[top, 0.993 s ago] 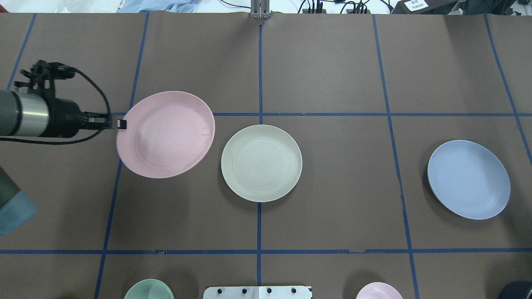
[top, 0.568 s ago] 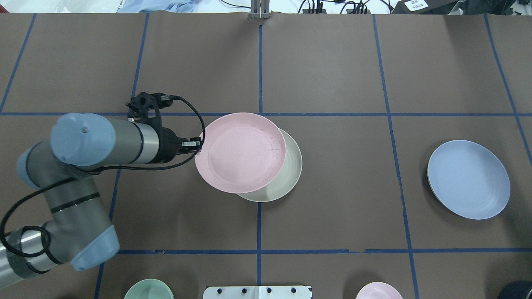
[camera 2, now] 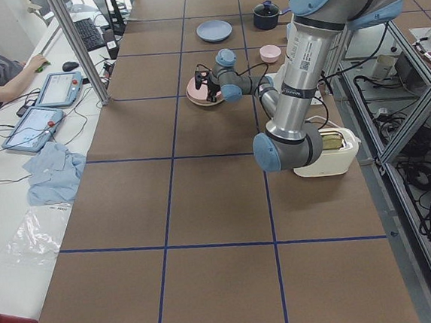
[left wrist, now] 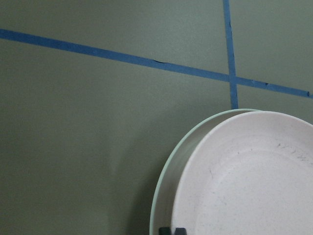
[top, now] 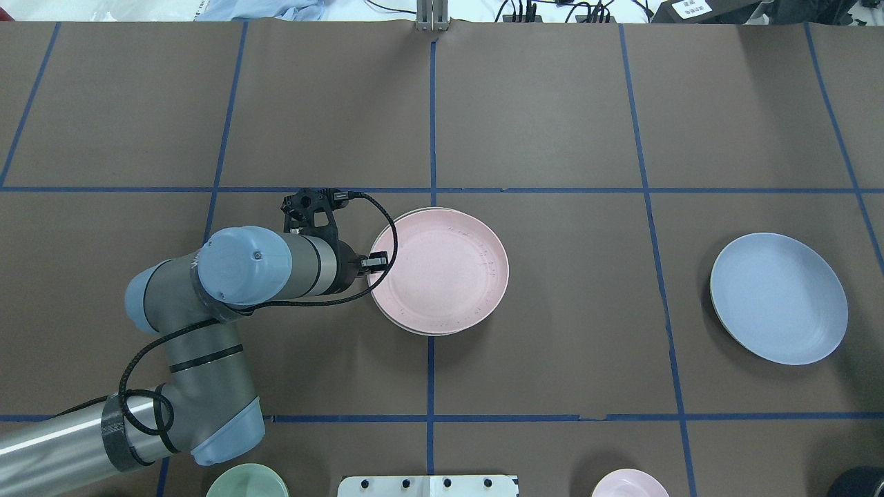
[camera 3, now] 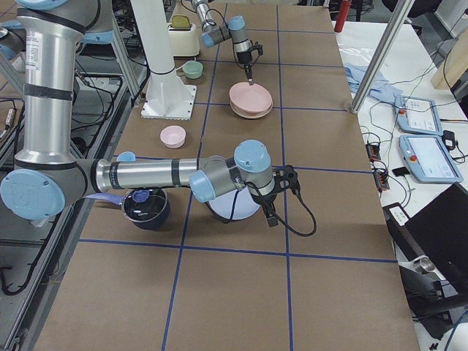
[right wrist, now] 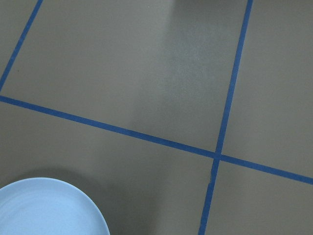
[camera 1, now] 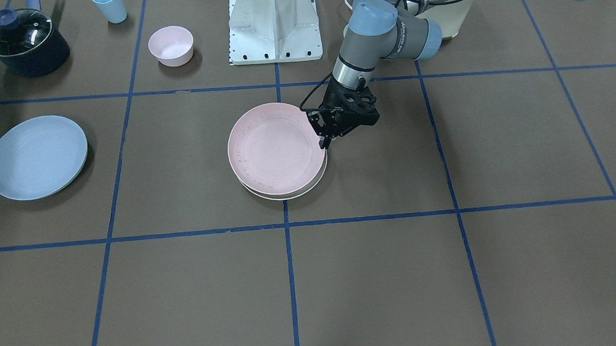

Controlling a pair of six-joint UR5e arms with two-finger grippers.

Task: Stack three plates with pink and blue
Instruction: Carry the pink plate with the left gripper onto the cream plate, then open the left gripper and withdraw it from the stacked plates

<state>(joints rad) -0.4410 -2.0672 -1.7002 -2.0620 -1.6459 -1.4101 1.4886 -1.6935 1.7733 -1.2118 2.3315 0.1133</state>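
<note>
The light pink plate [top: 442,273] lies almost squarely over the pale cream plate [top: 406,328] at the table's middle; only a thin cream rim shows. My left gripper [top: 376,262] is shut on the pink plate's rim on the robot's left side; the left wrist view shows its fingertips [left wrist: 172,230] close together on that rim. The front view shows the same grip [camera 1: 323,140]. The light blue plate [top: 779,298] lies alone at the far right. My right gripper [camera 3: 272,219] shows only in the exterior right view, above the blue plate; I cannot tell whether it is open or shut.
A small pink bowl [camera 1: 171,44], a dark lidded pot [camera 1: 24,43] and a blue cup [camera 1: 109,6] stand near the robot's base [camera 1: 275,22]. A small green bowl [top: 247,482] sits at the near left edge. A toaster [camera 2: 324,152] is beside the left arm.
My left gripper has carried the pink plate rightward, from left of the cream plate to over it, and lower. The blue plate has not moved.
</note>
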